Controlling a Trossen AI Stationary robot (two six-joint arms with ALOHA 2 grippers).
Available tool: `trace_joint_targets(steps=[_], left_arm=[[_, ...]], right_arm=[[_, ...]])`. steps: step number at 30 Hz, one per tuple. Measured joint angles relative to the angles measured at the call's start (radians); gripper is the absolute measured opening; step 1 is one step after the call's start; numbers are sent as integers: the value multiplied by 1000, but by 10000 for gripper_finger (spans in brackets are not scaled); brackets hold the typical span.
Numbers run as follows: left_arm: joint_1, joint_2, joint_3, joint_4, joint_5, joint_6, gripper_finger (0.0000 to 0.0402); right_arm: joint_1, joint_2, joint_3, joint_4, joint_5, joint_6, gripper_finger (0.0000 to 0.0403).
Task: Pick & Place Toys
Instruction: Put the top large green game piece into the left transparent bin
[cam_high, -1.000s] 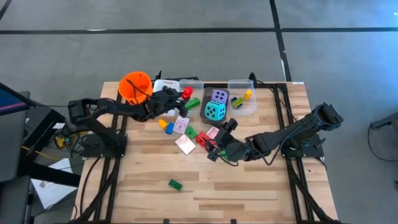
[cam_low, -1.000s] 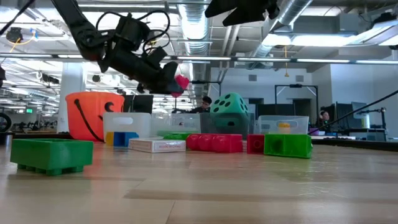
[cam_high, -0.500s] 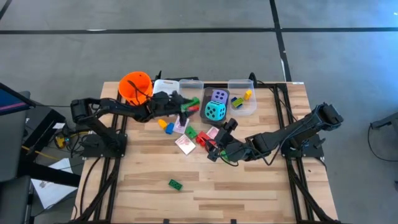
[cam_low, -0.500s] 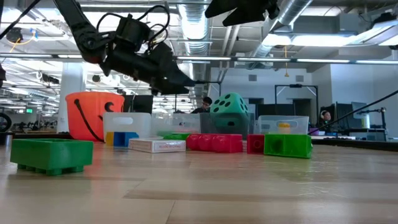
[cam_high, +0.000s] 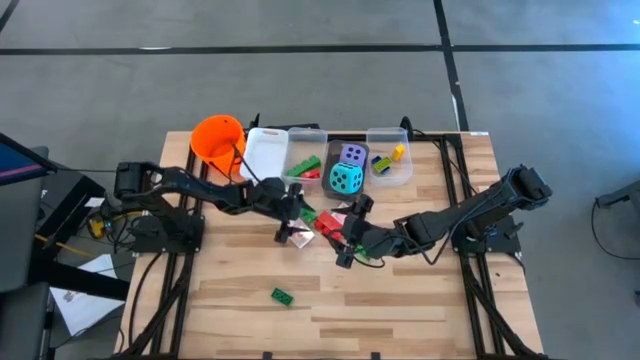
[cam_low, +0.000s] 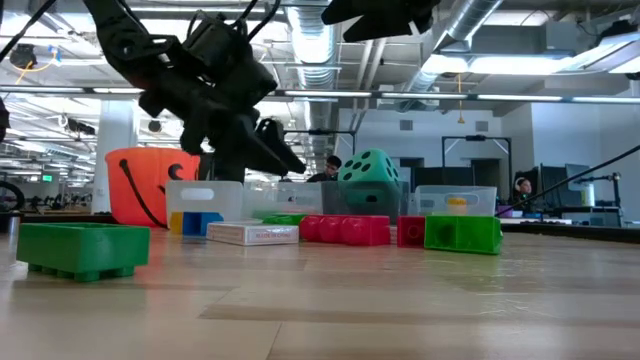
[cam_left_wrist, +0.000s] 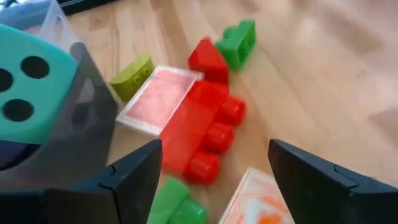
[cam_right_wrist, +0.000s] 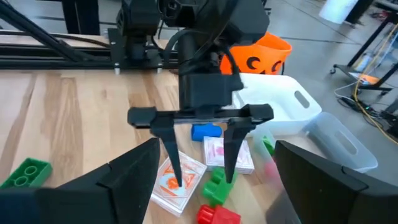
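My left gripper (cam_high: 287, 215) hangs open over the cluster of toys at the table's middle, touching nothing. Between its fingers, in the left wrist view, show a long red brick (cam_left_wrist: 205, 134), a pink-white card (cam_left_wrist: 158, 99), a red wedge brick (cam_left_wrist: 208, 56) and a green brick (cam_left_wrist: 239, 40), all lying on the table. The teal die (cam_high: 346, 179) and the purple die (cam_high: 352, 153) sit in a dark grey bin (cam_high: 330, 150). My right gripper (cam_high: 347, 243) stands open just right of the cluster, facing my left gripper (cam_right_wrist: 203, 180). A blue brick (cam_right_wrist: 205, 132) lies behind the cards.
The orange bucket (cam_high: 217, 140) and a white bin (cam_high: 265, 155) stand at the far left. Beside them are clear bins, one holding green and red bricks (cam_high: 305, 166), another (cam_high: 390, 160) small bricks. A lone green brick (cam_high: 282, 295) lies toward the near edge.
My left gripper held a red toy above the clear bins a second ago. It has opened and let the toy go there. It has then swung toward the near edge and the right, sunk and rolled, and now hangs over the toy cluster.
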Motion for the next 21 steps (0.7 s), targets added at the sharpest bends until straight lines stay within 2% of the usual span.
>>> trace_joint_targets(steps=[2, 10, 17, 21], left_arm=[[-10, 0, 0, -3, -32, 32, 285], [32, 0, 0, -41, -42, 38, 285], [77, 0, 147, -390, -50, 80, 285], [77, 0, 239, -495, -74, 113, 285]], right_arm=[[0, 0, 0, 0, -4, -3, 311], [0, 0, 0, 4, -4, -3, 311], [-13, 0, 0, 8, -7, -3, 311], [-20, 0, 0, 8, -16, -3, 311]])
